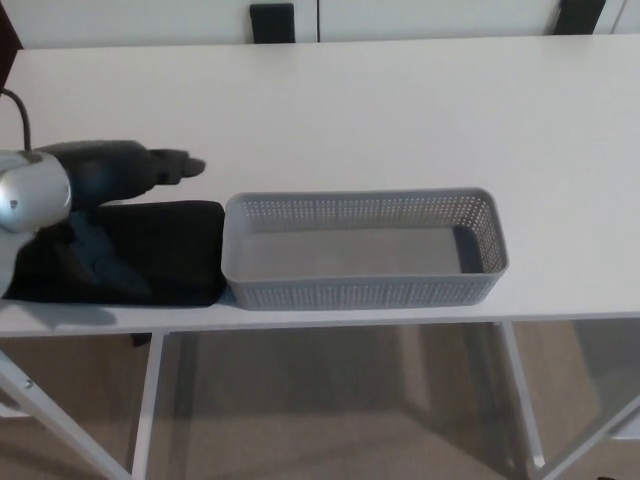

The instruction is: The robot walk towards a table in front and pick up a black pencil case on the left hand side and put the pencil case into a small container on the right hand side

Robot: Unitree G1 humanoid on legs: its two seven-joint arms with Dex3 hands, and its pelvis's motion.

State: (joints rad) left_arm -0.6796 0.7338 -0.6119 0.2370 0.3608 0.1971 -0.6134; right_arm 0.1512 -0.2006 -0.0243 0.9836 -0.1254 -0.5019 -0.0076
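A white surface (pixel 400 120) is carrying everything. A grey perforated container (pixel 362 250) is sitting near its front edge, empty. Touching its left end, the black pencil case (pixel 165 250) is lying flat. The left hand (pixel 105 200) is hovering over it, fingers (pixel 175 165) spread, grasping nothing.

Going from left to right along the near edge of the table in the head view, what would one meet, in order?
Left hand over the black pencil case → grey container → bare table.
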